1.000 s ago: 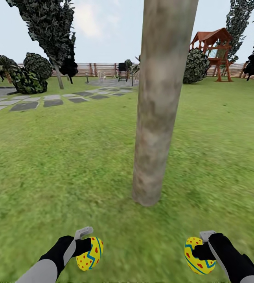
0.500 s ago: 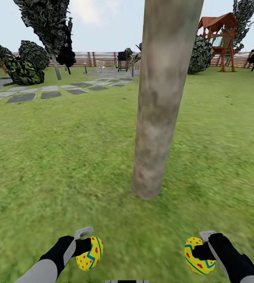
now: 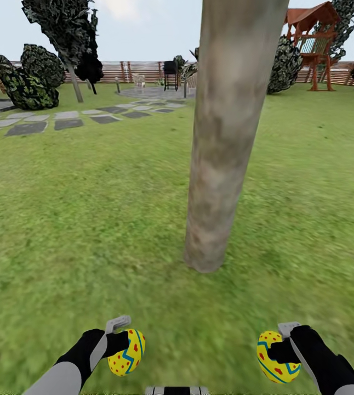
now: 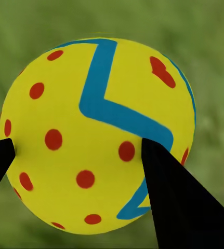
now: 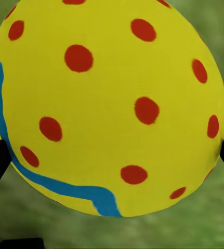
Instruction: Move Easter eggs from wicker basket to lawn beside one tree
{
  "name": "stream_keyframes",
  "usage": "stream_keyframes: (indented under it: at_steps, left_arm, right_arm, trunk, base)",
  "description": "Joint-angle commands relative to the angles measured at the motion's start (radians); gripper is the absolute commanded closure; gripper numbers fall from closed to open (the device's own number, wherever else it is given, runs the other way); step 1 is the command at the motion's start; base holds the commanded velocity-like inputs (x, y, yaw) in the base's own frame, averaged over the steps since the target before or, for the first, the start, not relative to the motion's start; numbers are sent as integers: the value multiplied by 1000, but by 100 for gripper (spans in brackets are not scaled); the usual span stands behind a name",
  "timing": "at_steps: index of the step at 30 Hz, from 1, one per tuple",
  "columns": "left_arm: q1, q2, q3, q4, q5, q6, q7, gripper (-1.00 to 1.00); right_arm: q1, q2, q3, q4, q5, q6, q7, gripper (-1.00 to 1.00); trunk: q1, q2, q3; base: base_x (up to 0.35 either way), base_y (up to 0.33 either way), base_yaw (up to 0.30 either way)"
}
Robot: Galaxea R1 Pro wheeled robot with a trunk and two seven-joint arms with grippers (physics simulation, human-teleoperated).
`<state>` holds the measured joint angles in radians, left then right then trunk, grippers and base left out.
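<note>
Currently the left claw (image 3: 123, 344) is clenched on one Easter egg (image 3: 126, 352), its black fingers (image 4: 182, 207) pressed against the shell. The right claw (image 3: 278, 351) grasps a second Easter egg (image 3: 275, 364) likewise. Both eggs are held above the lawn (image 3: 89, 219). Ahead, between the two arms, the tree (image 3: 221, 164) trunk rises from the grass, near both eggs. Stepping stones (image 3: 45, 123) and a wooden playhouse (image 3: 314, 44) lie well beyond.
</note>
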<state>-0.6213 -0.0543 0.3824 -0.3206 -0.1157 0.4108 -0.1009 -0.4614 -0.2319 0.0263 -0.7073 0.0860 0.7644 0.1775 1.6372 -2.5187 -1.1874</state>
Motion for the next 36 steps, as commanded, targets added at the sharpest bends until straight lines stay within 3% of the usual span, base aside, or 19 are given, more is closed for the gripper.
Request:
stream_keyframes:
  at_steps: [1, 8, 13, 18, 31, 32, 36]
  left_arm:
    - [0, -1, 7, -3, -11, 6, -4, 100]
    - [0, -1, 7, -2, -12, 5, -5, 100]
    - [0, -2, 7, -2, -12, 5, -5, 100]
    - [0, -2, 7, -2, -12, 5, -4, 100]
    - [0, -7, 7, -3, -10, 5, -5, 100]
    - [0, -7, 7, -3, -10, 4, -5, -100]
    - [0, -6, 8, -3, -9, 3, -5, -100]
  right_arm:
    - [0, -1, 3, -1, 9, 4, 7, 100]
    - [-1, 0, 3, -1, 9, 4, 7, 100]
    - [0, 0, 4, -1, 10, 4, 6, 100]
    - [0, 0, 3, -1, 10, 4, 5, 100]
    - [0, 0, 4, -1, 11, 4, 5, 100]
    - [0, 0, 4, -1, 11, 4, 5, 100]
    - [0, 0, 4, -1, 10, 3, 5, 100]
  trunk:
    - [0, -1, -5]
    - [3, -2, -32]
    - [3, -2, -32]
    - [6, -3, -51]
    - [6, -3, -51]
    - [6, -3, -51]
    - [6, -3, -51]
  base:
    - [0, 0, 0]
    - [0, 0, 0]
    - [0, 0, 0]
    - [0, 0, 0]
    - [0, 0, 0]
    - [0, 0, 0]
    - [0, 0, 0]
